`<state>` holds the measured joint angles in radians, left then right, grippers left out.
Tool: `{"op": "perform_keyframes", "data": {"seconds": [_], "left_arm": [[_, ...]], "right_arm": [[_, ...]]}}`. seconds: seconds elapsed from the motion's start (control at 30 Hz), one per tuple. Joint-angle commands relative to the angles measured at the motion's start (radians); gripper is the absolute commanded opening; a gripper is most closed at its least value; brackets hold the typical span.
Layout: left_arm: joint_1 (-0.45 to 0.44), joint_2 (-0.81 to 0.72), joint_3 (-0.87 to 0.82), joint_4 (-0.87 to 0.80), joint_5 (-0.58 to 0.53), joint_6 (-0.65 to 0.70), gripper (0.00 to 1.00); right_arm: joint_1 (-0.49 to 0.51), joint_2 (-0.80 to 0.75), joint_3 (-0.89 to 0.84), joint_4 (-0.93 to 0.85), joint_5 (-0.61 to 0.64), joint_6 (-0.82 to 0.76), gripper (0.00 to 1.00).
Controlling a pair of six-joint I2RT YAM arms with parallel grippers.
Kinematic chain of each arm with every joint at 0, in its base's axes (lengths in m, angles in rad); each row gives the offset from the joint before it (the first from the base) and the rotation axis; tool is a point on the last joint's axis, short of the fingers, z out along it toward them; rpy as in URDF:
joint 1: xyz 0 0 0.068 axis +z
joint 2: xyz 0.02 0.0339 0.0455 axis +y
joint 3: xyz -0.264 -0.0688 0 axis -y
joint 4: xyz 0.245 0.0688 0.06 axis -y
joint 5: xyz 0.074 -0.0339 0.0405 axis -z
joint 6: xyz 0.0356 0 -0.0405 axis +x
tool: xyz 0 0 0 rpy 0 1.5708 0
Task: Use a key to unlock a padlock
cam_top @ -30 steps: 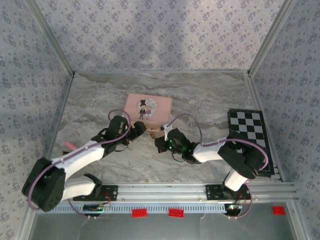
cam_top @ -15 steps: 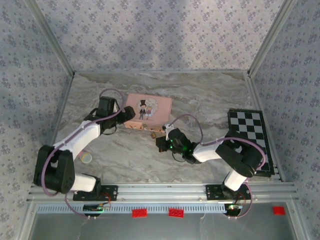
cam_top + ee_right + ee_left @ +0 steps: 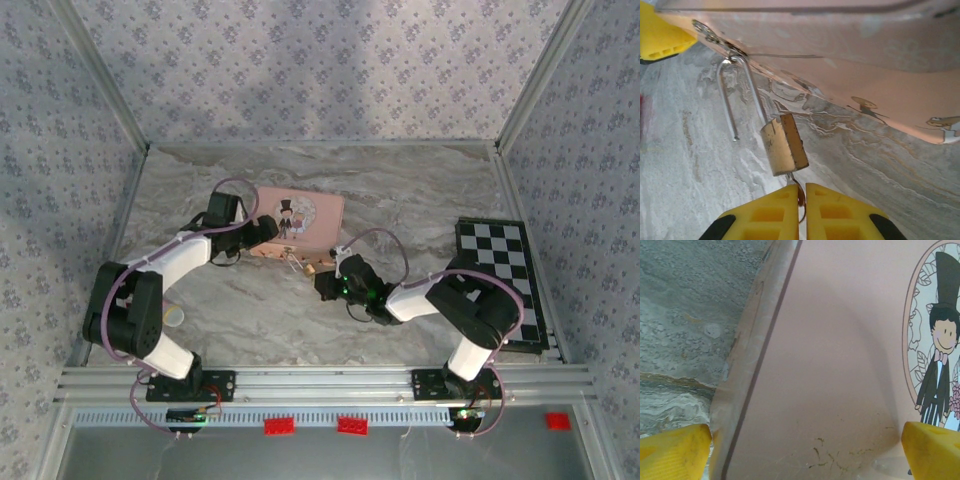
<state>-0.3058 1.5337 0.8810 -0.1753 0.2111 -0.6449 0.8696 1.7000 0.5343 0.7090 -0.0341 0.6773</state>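
Left arm [image 3: 180, 255] swung onto tin [image 3: 830, 365]; left fingers [image 3: 675, 452] spread wide, empty, straddling its edge. Right fingers [image 3: 775, 212] pinch key [image 3: 799, 199] in padlock [image 3: 785, 145], shackle [image 3: 742, 80] sprung: brace tin, pull straight.

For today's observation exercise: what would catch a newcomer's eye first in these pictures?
The pink tin mid-table, with a brass padlock hooked on its clasp, shackle open. The right gripper has its jaws shut on the key beneath; a chessboard lies far right.
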Motion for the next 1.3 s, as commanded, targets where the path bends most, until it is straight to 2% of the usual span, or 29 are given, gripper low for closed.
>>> {"op": "perform_keyframes", "data": {"seconds": [0.0, 0.37, 0.43, 0.63, 0.9, 1.17, 1.27], "left_arm": [[-0.031, 0.009, -0.023, 0.036, 0.027, -0.019, 0.97], [-0.103, -0.012, -0.07, 0.049, -0.023, -0.072, 0.95], [-0.115, -0.018, -0.076, 0.053, -0.024, -0.08, 0.95], [-0.146, -0.007, -0.079, 0.052, -0.034, -0.106, 0.95], [-0.185, 0.007, -0.07, 0.059, -0.041, -0.131, 0.95], [-0.187, 0.002, -0.07, 0.056, -0.045, -0.139, 0.95], [-0.188, -0.001, -0.073, 0.06, -0.047, -0.143, 0.95]], "right_arm": [[-0.009, 0.023, 0.0, -0.032, -0.01, 0.018, 0.13], [-0.037, -0.018, -0.018, -0.059, -0.011, -0.042, 0.26], [-0.053, -0.034, -0.019, -0.059, -0.041, -0.095, 0.3], [-0.116, -0.02, 0.039, -0.107, -0.151, -0.128, 0.38], [-0.116, 0.01, 0.135, -0.15, -0.154, -0.175, 0.39], [-0.118, 0.077, 0.156, -0.081, -0.172, -0.12, 0.39], [-0.118, 0.079, 0.142, -0.059, -0.144, -0.097, 0.39]]}}
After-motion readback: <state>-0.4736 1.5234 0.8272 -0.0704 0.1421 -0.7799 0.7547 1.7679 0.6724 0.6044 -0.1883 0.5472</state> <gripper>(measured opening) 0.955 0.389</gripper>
